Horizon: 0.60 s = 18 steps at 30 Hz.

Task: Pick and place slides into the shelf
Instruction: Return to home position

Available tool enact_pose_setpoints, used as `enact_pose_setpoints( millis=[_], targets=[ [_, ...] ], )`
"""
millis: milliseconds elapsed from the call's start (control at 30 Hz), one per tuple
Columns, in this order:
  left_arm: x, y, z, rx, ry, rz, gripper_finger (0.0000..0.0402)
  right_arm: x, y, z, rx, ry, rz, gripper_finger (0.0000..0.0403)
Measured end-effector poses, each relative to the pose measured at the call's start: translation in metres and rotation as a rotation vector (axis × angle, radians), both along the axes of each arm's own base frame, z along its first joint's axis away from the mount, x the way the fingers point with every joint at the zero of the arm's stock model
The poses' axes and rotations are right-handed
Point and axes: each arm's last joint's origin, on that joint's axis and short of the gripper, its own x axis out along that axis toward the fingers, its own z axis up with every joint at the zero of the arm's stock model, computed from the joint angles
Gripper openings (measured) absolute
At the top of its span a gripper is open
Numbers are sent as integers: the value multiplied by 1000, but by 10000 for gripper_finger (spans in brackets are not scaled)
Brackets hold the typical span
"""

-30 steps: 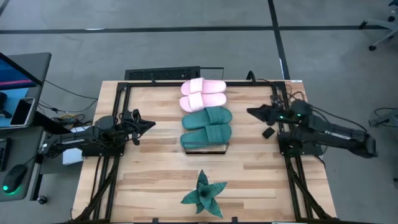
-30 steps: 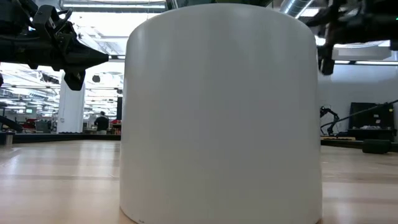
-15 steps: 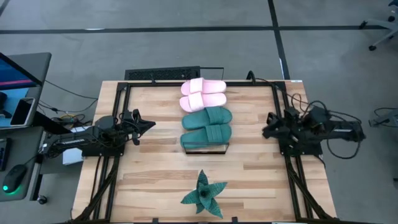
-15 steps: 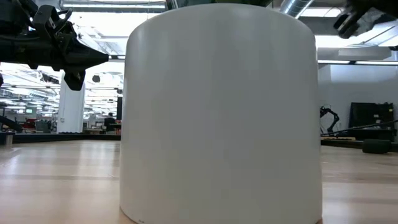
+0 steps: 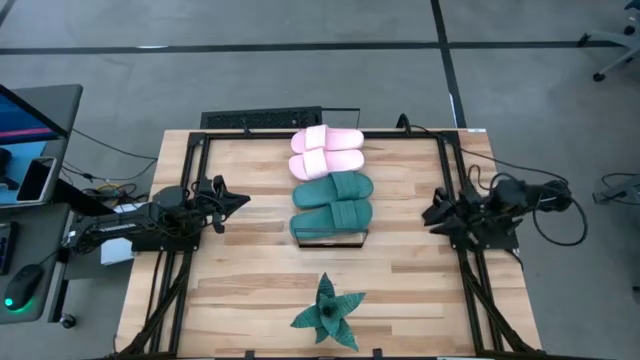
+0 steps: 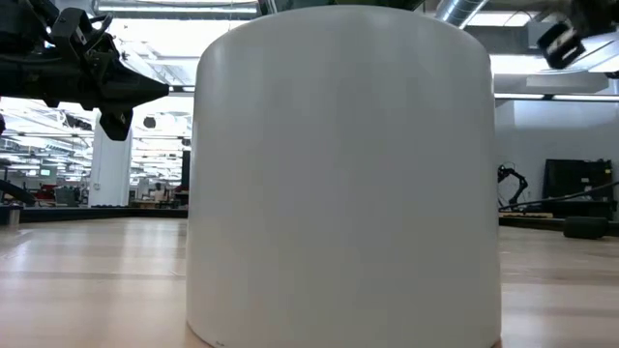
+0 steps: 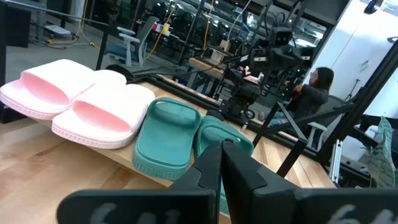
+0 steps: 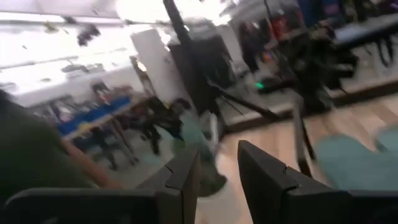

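Starting at the hands, what state is to be recorded?

The left hand [image 7: 222, 149] is seen with its fingers pressed together and nothing between them. It is raised above the left side of the desk [image 5: 240, 280] and pointed toward the shelf. The right hand [image 5: 430, 213] is located at the desk's right edge. In its own wrist view a narrow gap is shown between the fingers, and nothing is gripped.

Where are the slides located?

All four are found on the shelf [image 5: 330, 238], laid side by side across it in one row. The two pink slides [image 5: 326, 150] are placed at the end away from the plant [image 5: 327, 312], touching each other. The two teal slides [image 5: 333, 202] are set next, with the first teal one just beside the nearer pink one. A short bare stretch of slats is exposed at the end toward the plant, which stands apart from the shelf.

How is a slide expected to handle, should one need resetting?

It is judged to be light, soft and springy, with a matte surface unlikely to slip. The wide strap is recommended as the grip point, since it can be pinched across its arch from above. The sole edge is thicker and may be squeezed out of shape, so a moderate closing force is advised. Neighbouring slides may be dragged along, since the row is closely packed.
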Motion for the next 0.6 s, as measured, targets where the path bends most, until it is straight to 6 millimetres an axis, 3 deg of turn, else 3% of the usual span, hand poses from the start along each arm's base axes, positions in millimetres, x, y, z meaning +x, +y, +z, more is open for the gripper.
enact_pose_setpoints(
  millis=[333,600],
  targets=[
    [0,0,0,0,0,0,0,5,-8,-18,-42,128,-293,98],
    [0,0,0,0,0,-1,0,26,-7,-69,31,158,-436,97]
  ],
)
